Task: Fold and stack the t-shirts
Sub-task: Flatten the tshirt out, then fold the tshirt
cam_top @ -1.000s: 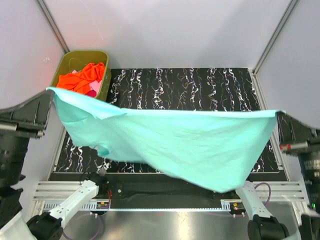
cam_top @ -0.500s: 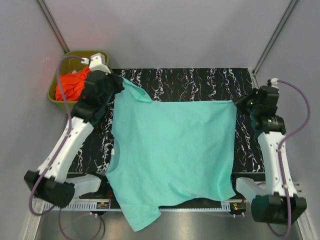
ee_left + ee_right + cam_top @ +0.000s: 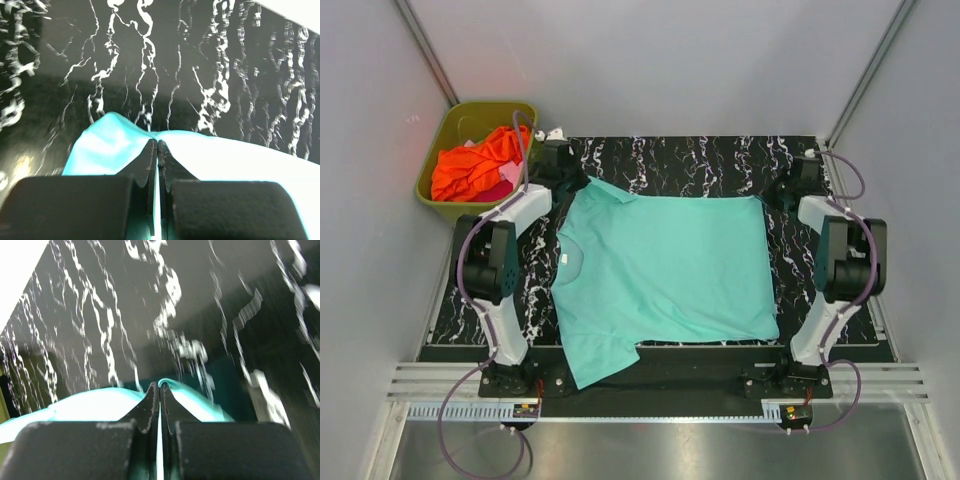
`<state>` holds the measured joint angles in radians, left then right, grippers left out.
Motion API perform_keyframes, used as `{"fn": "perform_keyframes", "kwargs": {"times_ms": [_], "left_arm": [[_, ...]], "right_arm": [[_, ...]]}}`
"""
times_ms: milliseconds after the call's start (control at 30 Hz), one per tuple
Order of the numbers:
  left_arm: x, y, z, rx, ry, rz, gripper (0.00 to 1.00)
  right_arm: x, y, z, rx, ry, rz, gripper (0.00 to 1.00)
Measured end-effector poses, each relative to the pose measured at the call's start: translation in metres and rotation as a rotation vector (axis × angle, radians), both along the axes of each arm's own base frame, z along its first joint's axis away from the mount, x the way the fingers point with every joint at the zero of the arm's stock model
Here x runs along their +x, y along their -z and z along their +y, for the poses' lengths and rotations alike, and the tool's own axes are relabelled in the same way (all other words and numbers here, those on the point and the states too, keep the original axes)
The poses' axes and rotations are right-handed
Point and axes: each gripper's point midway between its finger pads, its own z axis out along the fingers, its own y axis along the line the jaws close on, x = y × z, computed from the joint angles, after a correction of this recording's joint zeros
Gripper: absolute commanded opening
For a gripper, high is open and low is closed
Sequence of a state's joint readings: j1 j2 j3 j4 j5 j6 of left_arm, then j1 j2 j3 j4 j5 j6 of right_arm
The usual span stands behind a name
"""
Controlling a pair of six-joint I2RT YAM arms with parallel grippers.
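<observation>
Being lowered flat onto bench (image 3: pixel 700 160), teal t-shirt (image 3: pixel 665 265) — left fingers (image 3: pixel 151 160) and right fingers (image 3: pixel 152 405) pinched on its twelve-o'clock corners; retreating unreleased could rumple it.

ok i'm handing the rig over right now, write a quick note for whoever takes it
Left gripper: shut on the far-left corner of the teal cloth t-shirt.
Right gripper: shut on its far-right corner.
That shirt is still held up by those corners above the black marbled table; orange cloth t-shirt and pink cloth t-shirt are bunched in the olive-green plastic tub.
Under way: teal shirt being laid out. Left: fold it, then fold and stack the other two.
</observation>
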<state>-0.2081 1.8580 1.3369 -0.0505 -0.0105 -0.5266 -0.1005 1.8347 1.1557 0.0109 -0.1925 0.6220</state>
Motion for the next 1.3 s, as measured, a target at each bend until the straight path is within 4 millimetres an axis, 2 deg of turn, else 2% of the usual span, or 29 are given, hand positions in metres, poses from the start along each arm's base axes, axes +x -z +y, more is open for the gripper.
{"fn": "perform_keyframes", "kwargs": {"times_ms": [133,233,367,467,567,800,967,1133,1300], "left_arm": [[0.033,0.010,-0.010,-0.038,0.012,0.006,0.00],[0.054,0.000,-0.015,-0.065,0.021,-0.025,0.00],[0.076,-0.019,-0.017,-0.085,0.014,-0.066,0.00],[0.090,-0.031,-0.014,-0.097,0.002,-0.098,0.00],[0.095,-0.033,-0.009,-0.098,-0.006,-0.103,0.00],[0.078,-0.013,-0.006,-0.103,-0.015,0.002,0.00],[0.046,0.001,-0.003,-0.103,-0.023,0.108,0.00],[0.018,-0.007,0.000,-0.115,-0.029,0.156,0.00],[-0.008,-0.025,0.003,-0.123,-0.032,0.166,0.00]], "right_arm": [[0.038,0.015,0.001,0.010,-0.041,-0.018,0.00],[0.058,0.015,-0.001,0.007,-0.060,-0.039,0.00],[0.082,0.003,-0.011,-0.004,-0.056,-0.086,0.00],[0.093,-0.002,-0.020,-0.004,-0.047,-0.108,0.00],[0.097,-0.001,-0.023,0.000,-0.053,-0.114,0.00],[0.094,0.005,-0.027,-0.022,-0.067,-0.096,0.00],[0.083,0.009,-0.028,-0.018,-0.072,-0.060,0.00],[0.061,0.004,-0.026,-0.020,-0.081,-0.030,0.00],[0.054,-0.007,-0.026,-0.035,-0.085,-0.034,0.00]]}}
